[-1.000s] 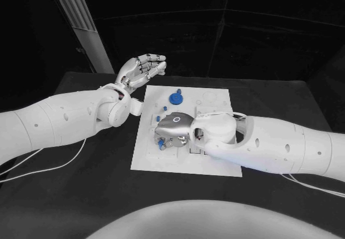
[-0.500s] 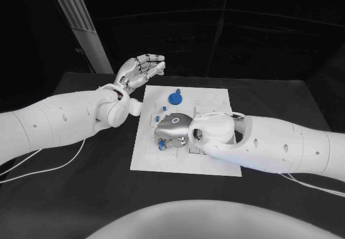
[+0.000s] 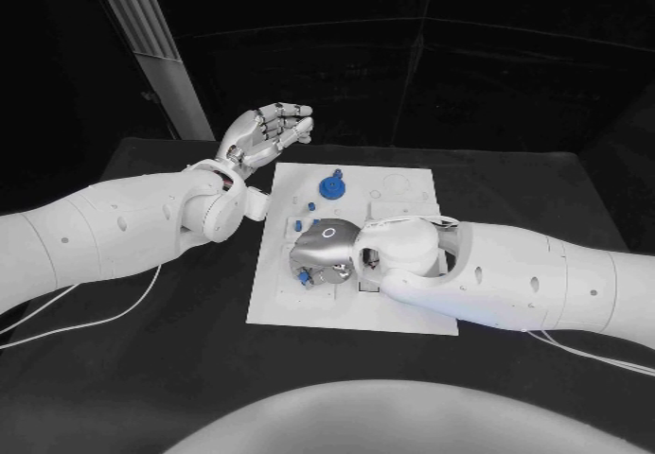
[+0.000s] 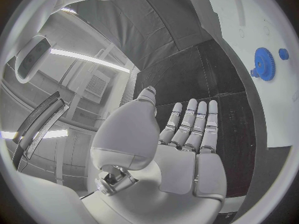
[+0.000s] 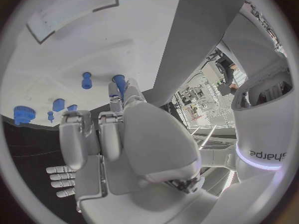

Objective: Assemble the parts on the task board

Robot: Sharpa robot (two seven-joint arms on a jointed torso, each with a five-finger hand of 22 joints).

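Observation:
The white task board (image 3: 396,307) lies in the middle of the table. My right hand (image 3: 327,248) is low over its left half, fingers curled down, and its fingertips pinch a small blue peg (image 3: 302,276) (image 5: 119,82) at the board's surface. A second blue peg (image 5: 86,79) (image 3: 296,226) stands close by. The blue gear (image 3: 333,187) (image 4: 264,63) (image 5: 24,114) sits at the far left of the board, with a small blue piece (image 3: 312,204) beside it. My left hand (image 3: 271,132) (image 4: 187,139) is raised off the board's far left corner, fingers apart and holding nothing.
The black table (image 3: 164,350) surrounds the board. A white cable (image 3: 82,322) trails over the table under my left arm. My right forearm (image 3: 519,279) crosses the middle of the board's right edge.
My right hand has edged a little to the left over the board with the blue peg at its fingertips. The left hand has stayed put.

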